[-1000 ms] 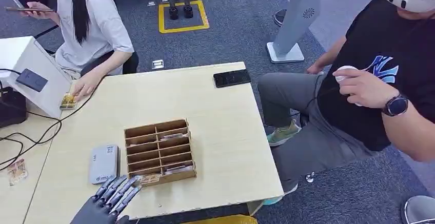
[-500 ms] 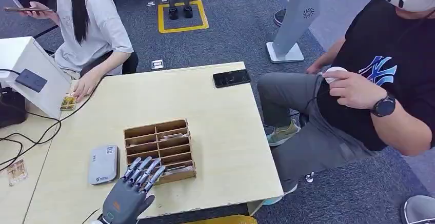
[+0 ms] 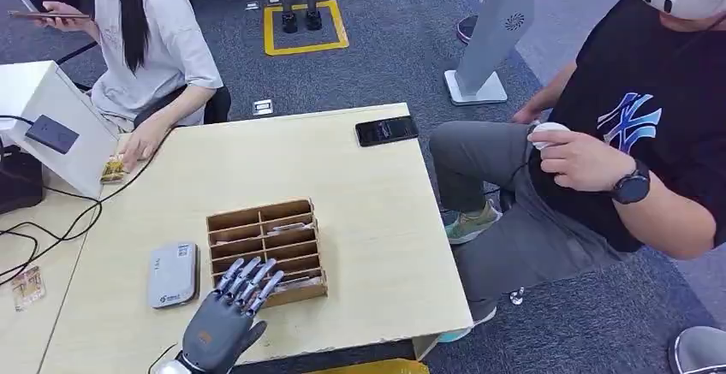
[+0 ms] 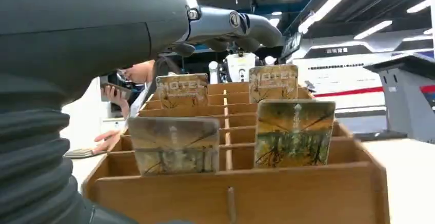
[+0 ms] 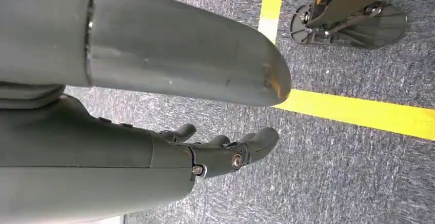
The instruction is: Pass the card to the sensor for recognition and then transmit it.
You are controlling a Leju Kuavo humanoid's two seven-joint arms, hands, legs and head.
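A wooden card box (image 3: 295,211) with several slots stands near the table's front edge. Its near slots hold upright picture cards (image 4: 295,133), and more cards marked HOTEL (image 4: 182,89) stand behind them. My left hand (image 3: 227,318) hovers at the box's near-left corner, fingers (image 3: 248,278) spread over the front slots and holding nothing. In the left wrist view the left hand (image 4: 128,24) stretches above the cards without touching them. A grey flat sensor (image 3: 173,273) lies just left of the box. My right hand (image 5: 154,147) hangs over the carpet, fingers loose and empty.
A black phone (image 3: 387,130) lies at the table's far right. A person at the far left rests a hand by a card (image 3: 113,169) beside a white box bearing a black reader (image 3: 53,134). Another card (image 3: 28,287) and cables lie on the left table. A seated person (image 3: 633,134) is right of the table.
My left hand has moved forward and right, from the table's front edge beside the grey sensor to over the box's near-left slots. The person at right has moved an arm slightly.
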